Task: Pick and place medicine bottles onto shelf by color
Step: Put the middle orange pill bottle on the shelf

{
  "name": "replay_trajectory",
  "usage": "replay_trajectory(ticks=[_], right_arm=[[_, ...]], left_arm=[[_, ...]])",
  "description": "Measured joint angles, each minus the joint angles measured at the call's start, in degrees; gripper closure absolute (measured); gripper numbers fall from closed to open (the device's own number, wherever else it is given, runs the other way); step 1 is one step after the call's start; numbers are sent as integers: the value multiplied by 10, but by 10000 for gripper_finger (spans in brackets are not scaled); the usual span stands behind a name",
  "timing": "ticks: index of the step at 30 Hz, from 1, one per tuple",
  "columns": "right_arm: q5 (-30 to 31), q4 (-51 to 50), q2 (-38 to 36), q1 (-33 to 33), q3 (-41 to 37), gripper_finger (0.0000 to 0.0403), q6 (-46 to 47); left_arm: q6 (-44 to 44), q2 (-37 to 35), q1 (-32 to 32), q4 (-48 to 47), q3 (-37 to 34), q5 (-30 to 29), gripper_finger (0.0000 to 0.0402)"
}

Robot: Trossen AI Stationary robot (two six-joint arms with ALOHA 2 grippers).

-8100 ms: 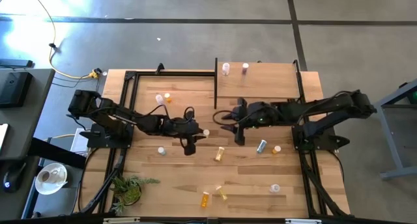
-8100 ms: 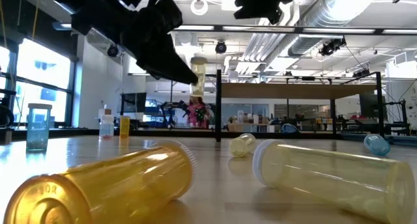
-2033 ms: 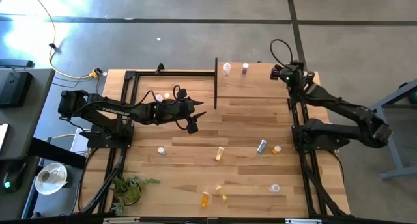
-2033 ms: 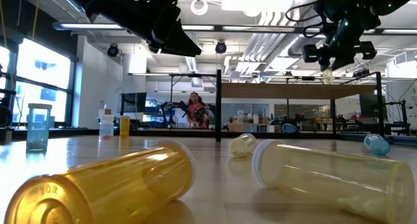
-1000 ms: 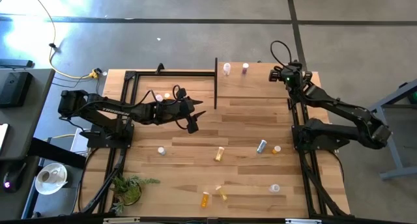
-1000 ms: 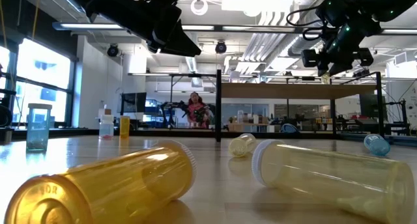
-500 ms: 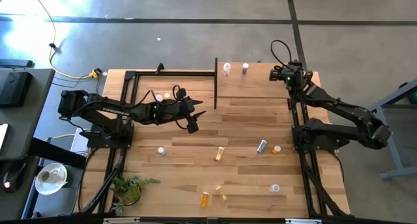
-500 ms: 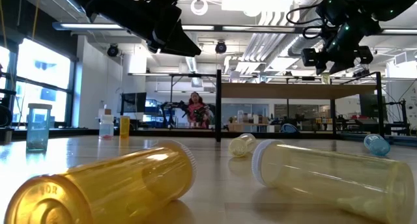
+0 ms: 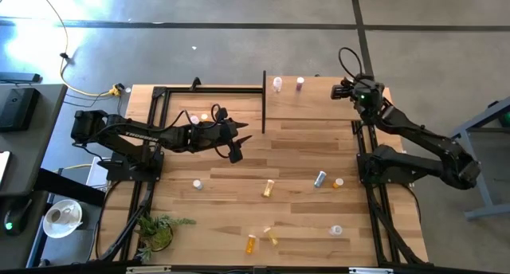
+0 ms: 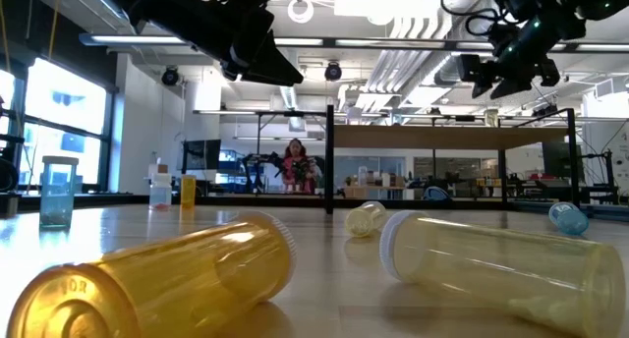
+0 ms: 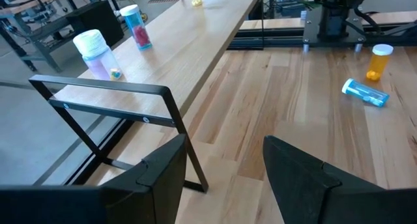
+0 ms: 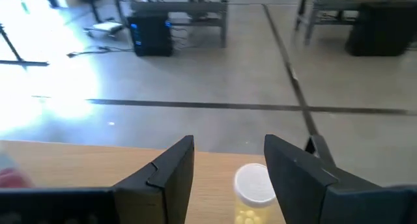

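Now that our right gripper (image 12: 225, 178) has spread its jaws and lifted off, small clear white-capped bottle of yellow pills (image 12: 254, 191) stands free on light-wood black-posted shelf (image 9: 319, 99), far right end. We judge drop done. Pink bottle (image 9: 277, 84) and second bottle (image 9: 300, 83) stand well apart. Left gripper (image 9: 236, 146) hangs mid-table, parted, empty. Other bottles remain on tabletop (image 9: 303, 218).
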Motion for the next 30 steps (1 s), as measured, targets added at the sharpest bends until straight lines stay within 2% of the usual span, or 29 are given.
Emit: replay_trajectory(ticks=[6, 16, 25, 30], right_arm=[[-58, 0, -38, 18, 0, 225, -51], [-118, 0, -66, 130, 0, 225, -101], [-161, -68, -65, 234, 0, 225, -42], [-167, -108, -65, 289, 0, 225, 16]], left_arm=[[0, 0, 0, 0, 0, -7, 209], [-14, 0, 0, 0, 0, -15, 210], [-54, 0, 0, -4, 0, -11, 209], [-69, 0, 0, -5, 0, 26, 209]])
